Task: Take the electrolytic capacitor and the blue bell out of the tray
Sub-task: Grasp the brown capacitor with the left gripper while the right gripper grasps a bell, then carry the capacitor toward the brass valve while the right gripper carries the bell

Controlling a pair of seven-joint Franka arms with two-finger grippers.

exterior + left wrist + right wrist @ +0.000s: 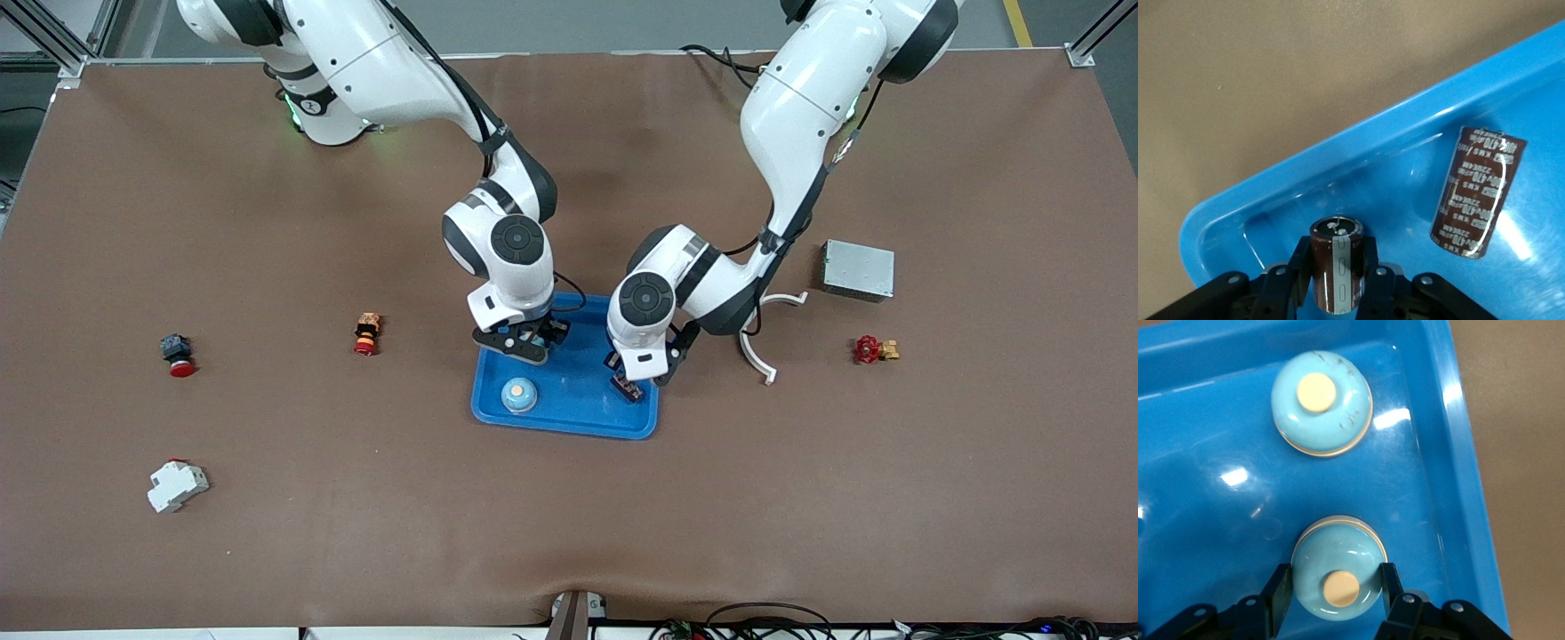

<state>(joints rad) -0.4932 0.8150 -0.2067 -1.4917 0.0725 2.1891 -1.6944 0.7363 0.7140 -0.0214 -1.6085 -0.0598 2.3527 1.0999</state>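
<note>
A blue tray lies mid-table. My left gripper is low over the tray's end toward the left arm. It is shut on a dark brown capacitor with a grey stripe, held on its side near a tray corner. A second capacitor lies flat in the tray close by. My right gripper is over the tray's other end, its fingers pressed on both sides of a light blue bell with a cream button. Another bell rests in the tray, nearer the front camera.
Toward the right arm's end lie two red-capped switches and a white breaker. Toward the left arm's end are a grey metal box, a red valve and white curved pieces.
</note>
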